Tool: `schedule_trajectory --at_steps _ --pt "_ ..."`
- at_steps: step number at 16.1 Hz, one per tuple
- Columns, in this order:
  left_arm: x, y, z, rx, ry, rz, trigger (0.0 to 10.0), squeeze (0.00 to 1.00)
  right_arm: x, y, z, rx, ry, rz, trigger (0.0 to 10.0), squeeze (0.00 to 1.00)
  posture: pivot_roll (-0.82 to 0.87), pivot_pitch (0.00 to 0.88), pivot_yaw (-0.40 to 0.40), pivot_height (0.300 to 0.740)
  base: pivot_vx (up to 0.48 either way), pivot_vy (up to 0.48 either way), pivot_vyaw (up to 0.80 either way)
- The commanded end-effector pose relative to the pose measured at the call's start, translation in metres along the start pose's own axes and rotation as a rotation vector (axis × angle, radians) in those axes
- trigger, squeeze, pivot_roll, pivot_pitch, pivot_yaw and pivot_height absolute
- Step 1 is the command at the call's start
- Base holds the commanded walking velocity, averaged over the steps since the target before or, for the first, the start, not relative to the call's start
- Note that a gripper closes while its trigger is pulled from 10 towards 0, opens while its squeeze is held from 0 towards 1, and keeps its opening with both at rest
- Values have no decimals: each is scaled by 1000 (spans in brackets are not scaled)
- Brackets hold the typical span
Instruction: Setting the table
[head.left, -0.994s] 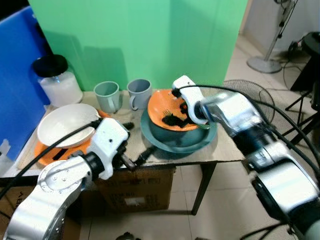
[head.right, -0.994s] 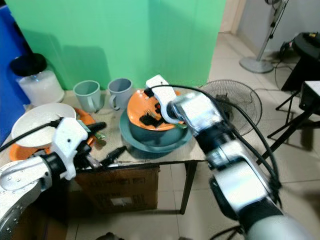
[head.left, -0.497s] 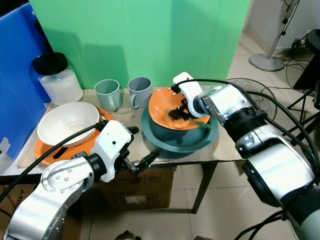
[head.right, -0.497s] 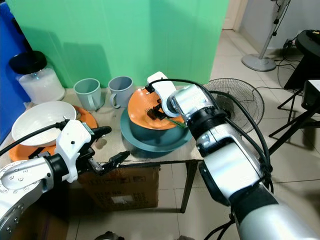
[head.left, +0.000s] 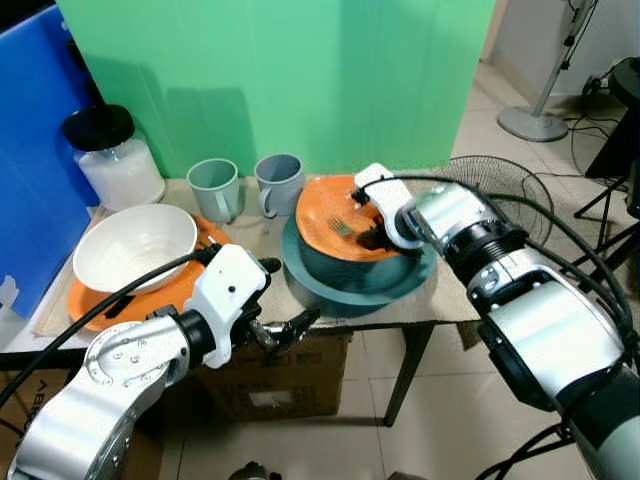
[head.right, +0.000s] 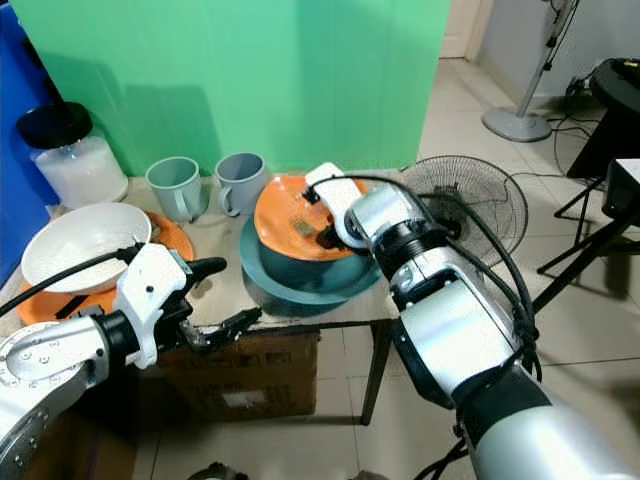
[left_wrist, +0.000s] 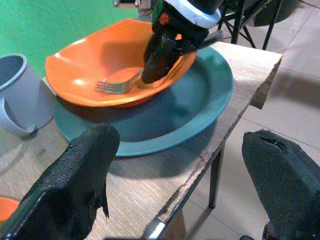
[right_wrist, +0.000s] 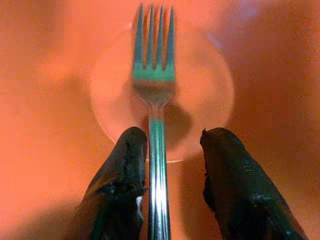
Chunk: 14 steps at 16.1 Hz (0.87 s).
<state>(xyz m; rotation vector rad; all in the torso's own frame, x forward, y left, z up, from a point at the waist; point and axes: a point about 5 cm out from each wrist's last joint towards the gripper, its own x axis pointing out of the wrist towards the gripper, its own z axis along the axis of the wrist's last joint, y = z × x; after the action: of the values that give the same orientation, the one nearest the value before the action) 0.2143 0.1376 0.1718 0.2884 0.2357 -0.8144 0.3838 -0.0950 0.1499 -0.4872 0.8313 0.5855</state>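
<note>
Left eye view: the left gripper (head.left: 281, 318) hangs at the table (head.left: 440, 295) edge, fingers spread and empty. The right gripper (right_wrist: 167, 187) reaches into the orange bowl (head.left: 320, 225), fingers apart around the fork (right_wrist: 154, 90), not clamping it.

Our right arm reaches forward and inward, its wrist bent down, the right claw (right_wrist: 167, 165) with fingers (right_wrist: 122, 185) parted and nothing pinched between them. Our left arm is bent low in front, the left claw (left_wrist: 175, 190) held level, its fingers spread wide.
</note>
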Motion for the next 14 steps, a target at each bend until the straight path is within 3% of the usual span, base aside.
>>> schedule_trajectory --at_steps 1,14 --pt "1 -1 -4 0 23 -22 10000 0 -1 0 4 -19 -6 -14 0 0 -61 0 46 740 0 0 0" --pt "0 4 -5 16 26 -18 10000 0 -9 -3 19 8 -79 35 0 0 -66 0 53 740 0 0 0"
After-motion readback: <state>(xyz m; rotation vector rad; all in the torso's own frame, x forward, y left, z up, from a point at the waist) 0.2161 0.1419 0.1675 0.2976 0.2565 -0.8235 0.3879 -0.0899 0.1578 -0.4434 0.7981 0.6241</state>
